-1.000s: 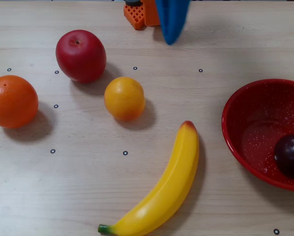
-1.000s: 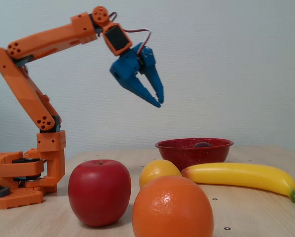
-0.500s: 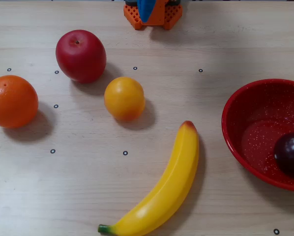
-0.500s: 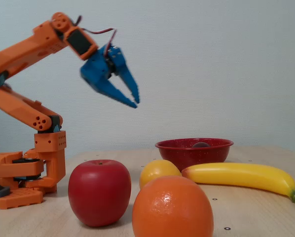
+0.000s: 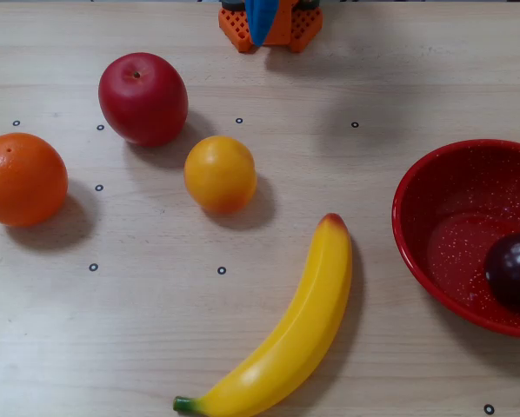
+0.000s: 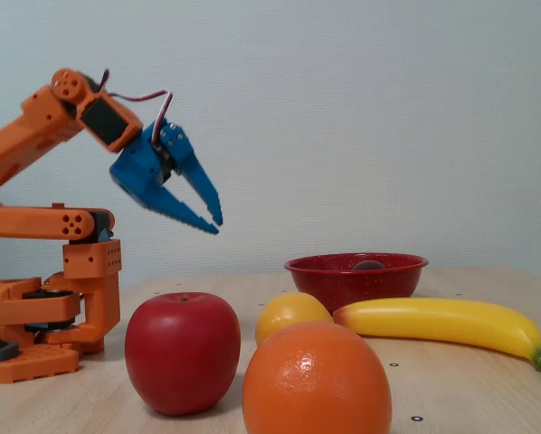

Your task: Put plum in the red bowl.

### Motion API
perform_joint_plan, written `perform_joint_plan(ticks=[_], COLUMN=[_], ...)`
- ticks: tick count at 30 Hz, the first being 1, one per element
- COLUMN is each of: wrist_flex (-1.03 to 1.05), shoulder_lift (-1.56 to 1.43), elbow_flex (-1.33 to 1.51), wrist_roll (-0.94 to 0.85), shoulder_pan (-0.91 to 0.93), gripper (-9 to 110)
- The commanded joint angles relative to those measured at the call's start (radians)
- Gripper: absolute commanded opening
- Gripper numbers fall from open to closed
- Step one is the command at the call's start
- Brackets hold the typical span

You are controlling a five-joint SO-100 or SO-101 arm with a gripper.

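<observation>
Glossy speckled red bowl (image 5: 416,252); glossy plum (image 5: 512,272); matt pale wood-grain table (image 5: 156,330); plastic end effector (image 6: 214,220).

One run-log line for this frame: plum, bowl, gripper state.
plum: inside red bowl | gripper: jaws closed, empty, raised near base | apple, orange, banana: on table, outside bowl | task: looks complete

Orange arm (image 6: 35,145), blue claw (image 6: 216,222)

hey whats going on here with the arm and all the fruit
Nothing is being handled right now. The plum lies inside the red bowl, and the gripper hangs empty in the air near the arm's base, jaws closed. The apple, orange, banana and small yellow fruit sit untouched on the table.
</observation>
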State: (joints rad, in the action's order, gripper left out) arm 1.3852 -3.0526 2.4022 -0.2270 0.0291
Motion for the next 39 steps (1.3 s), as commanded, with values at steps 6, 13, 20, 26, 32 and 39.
perform_joint_plan(ticks=[6,13,20,26,32,39], wrist_flex=[0.031,0.037,0.034,-0.129,-0.319,-0.472], shoulder_lift=[-0.144,-0.235,-0.278,-0.278,-0.278,-0.278], elbow_flex=[0.063,0.153,0.224,0.379,0.589,0.746], wrist_roll=[-0.023,-0.025,0.000,0.037,0.095,0.193], shoulder_pan=[0.015,0.037,0.037,0.035,0.028,0.017], gripper=[0,0,0,0,0,0])
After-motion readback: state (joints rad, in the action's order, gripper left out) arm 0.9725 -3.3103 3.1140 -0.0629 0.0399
